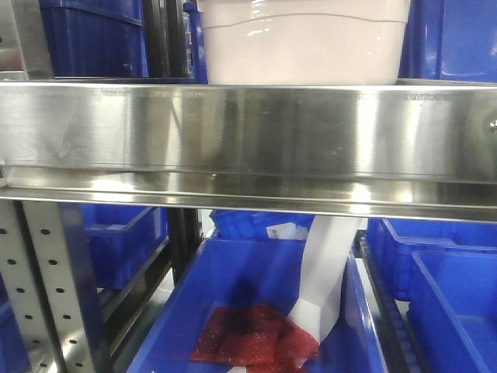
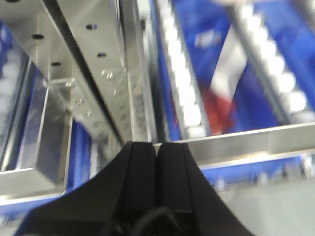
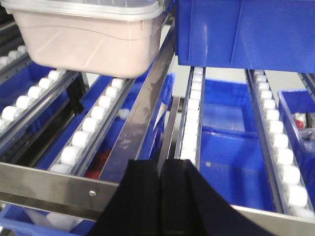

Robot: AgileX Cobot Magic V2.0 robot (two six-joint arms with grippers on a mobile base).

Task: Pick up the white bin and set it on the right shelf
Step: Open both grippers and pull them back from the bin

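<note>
The white bin [image 1: 303, 43], a pinkish-white tub with a curved ridge, rests on the steel shelf behind its wide reflective front rail [image 1: 248, 140]. In the right wrist view the bin [image 3: 88, 42] sits on white roller tracks at the upper left, its lid rim showing. My right gripper [image 3: 159, 164] is shut and empty, just in front of the shelf's front rail [image 3: 54, 184], well short of the bin. My left gripper [image 2: 156, 146] is shut and empty, near a steel rail [image 2: 246, 142] and a perforated upright post [image 2: 88, 64]. The bin is out of the left wrist view.
Blue bins flank the white bin [image 1: 93, 39] [image 1: 454, 39], and one [image 3: 246, 34] sits right of it on the rollers. Below, a blue bin [image 1: 256, 311] holds a red bag and white paper. More blue bins [image 3: 231, 147] lie under the roller tracks [image 3: 192, 123].
</note>
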